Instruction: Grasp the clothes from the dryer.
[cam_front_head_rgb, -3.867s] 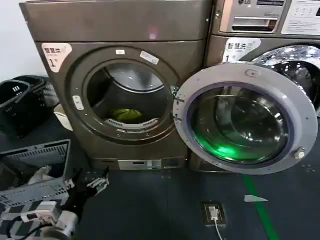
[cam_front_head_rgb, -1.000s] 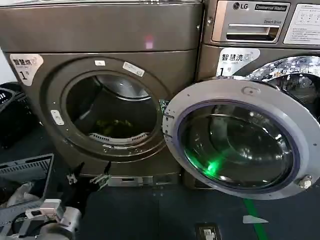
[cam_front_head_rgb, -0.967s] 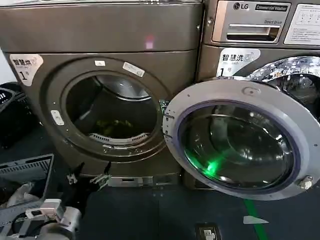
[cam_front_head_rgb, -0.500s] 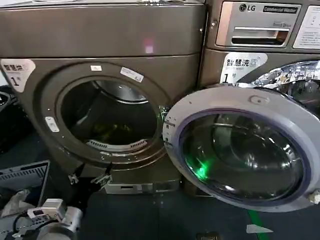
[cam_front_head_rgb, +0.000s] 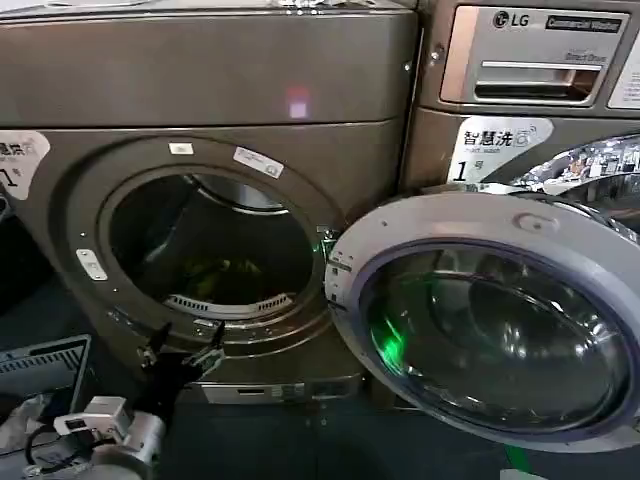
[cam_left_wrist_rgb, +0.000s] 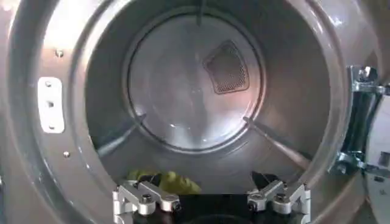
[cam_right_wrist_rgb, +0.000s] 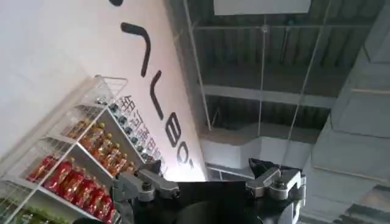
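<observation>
- Head view: my left gripper (cam_front_head_rgb: 182, 341) hangs low in front of the dryer (cam_front_head_rgb: 210, 80), just under the bottom rim of its round opening, fingers spread wide with nothing between them. The dryer's door (cam_front_head_rgb: 490, 320) stands swung open to the right, its glass catching a green glow. Deep in the drum, on its floor, lie the clothes (cam_front_head_rgb: 222, 268), a small yellow-green bundle, apart from my fingers. To the right stands a second machine (cam_front_head_rgb: 530, 70) with a drawer in its top panel. A grey basket (cam_front_head_rgb: 40, 362) sits on the floor at the lower left.
- Left wrist view: my left gripper (cam_left_wrist_rgb: 210, 198) faces straight into the drum, its fingers (cam_left_wrist_rgb: 145, 198) set wide apart. The clothes (cam_left_wrist_rgb: 164, 181) rest on the drum floor just beyond one fingertip; whether they touch it I cannot tell. A mesh vent (cam_left_wrist_rgb: 228, 67) sits in the drum's back wall.
- Right wrist view: my right gripper (cam_right_wrist_rgb: 210, 184) points upward toward a ceiling, fingers wide and empty, beside a wire shelf of bottles (cam_right_wrist_rgb: 79, 161).
</observation>
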